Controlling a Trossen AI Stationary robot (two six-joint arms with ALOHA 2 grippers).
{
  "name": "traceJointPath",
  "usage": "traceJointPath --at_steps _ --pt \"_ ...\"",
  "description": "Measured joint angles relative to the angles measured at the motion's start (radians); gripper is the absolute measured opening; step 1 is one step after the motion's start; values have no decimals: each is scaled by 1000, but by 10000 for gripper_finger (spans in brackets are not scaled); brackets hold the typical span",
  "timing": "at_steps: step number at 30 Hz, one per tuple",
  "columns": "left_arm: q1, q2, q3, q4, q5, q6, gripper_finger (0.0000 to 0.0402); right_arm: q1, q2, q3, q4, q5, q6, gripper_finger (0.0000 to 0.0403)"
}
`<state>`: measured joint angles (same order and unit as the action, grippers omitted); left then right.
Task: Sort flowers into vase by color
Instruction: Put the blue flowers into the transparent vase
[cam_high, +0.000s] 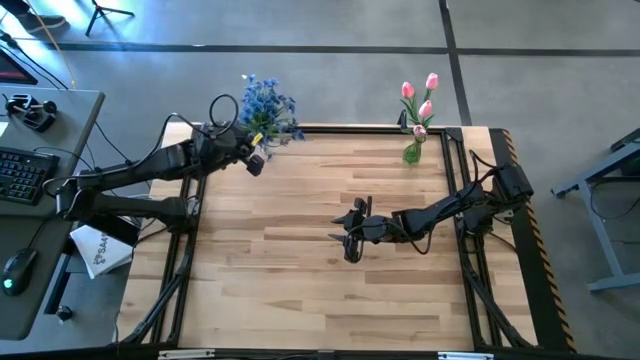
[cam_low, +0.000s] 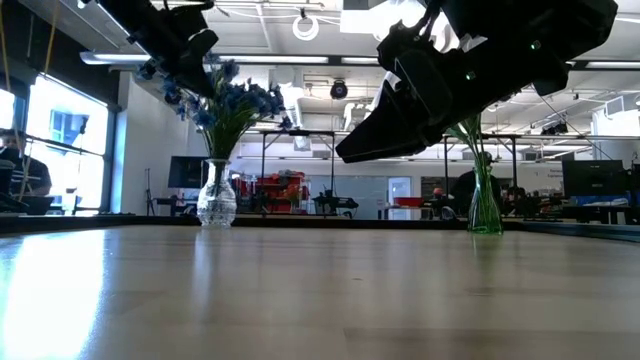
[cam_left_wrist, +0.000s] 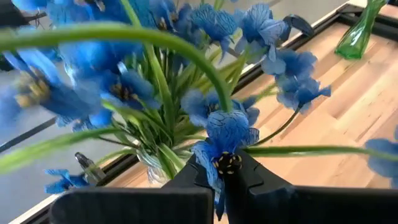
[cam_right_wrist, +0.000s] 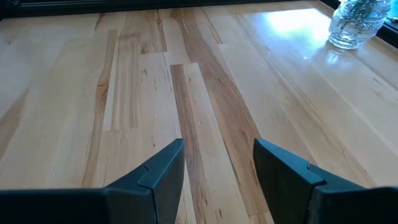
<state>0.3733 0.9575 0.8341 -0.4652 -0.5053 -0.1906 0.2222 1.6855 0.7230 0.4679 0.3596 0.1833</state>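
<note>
Blue flowers (cam_high: 266, 108) stand by their stems in a clear glass vase (cam_low: 216, 200) at the table's far left. Pink tulips (cam_high: 420, 95) stand in a green vase (cam_low: 485, 205) at the far right. My left gripper (cam_left_wrist: 222, 167) is up among the blue heads above the clear vase, and also shows in the high view (cam_high: 255, 160). It is shut on a blue flower (cam_left_wrist: 227, 134). My right gripper (cam_high: 350, 235) hangs open and empty over the middle of the table, and its own wrist view (cam_right_wrist: 217, 158) shows only bare wood between the fingers. My left gripper pinches a blue blossom with a yellow centre (cam_left_wrist: 227, 163) between its two fingertips. The fingers hide what lies lower between them. A curved green stem (cam_left_wrist: 205, 62) arches over to this blossom. The flower is high above the table, among the bunch in the clear vase.
The wooden tabletop (cam_high: 300, 290) has a black frame rail along its edges. A desk with a keyboard (cam_high: 20, 170) and a mouse stands off the table's left side. The clear vase also shows in the right wrist view (cam_right_wrist: 357, 25).
</note>
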Motion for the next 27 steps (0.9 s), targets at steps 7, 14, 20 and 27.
traceJointPath --at_steps 7,14,20,27 --pt "29 10 0 -1 -3 -52 1 0 0 0 0 0 0 188" --pt "34 6 7 -24 70 -87 24 0 0 0 0 0 0 188" --pt "34 2 86 -163 124 -88 88 0 0 0 0 0 0 188" --pt "17 -4 178 -258 220 -108 125 0 0 0 0 0 0 188"
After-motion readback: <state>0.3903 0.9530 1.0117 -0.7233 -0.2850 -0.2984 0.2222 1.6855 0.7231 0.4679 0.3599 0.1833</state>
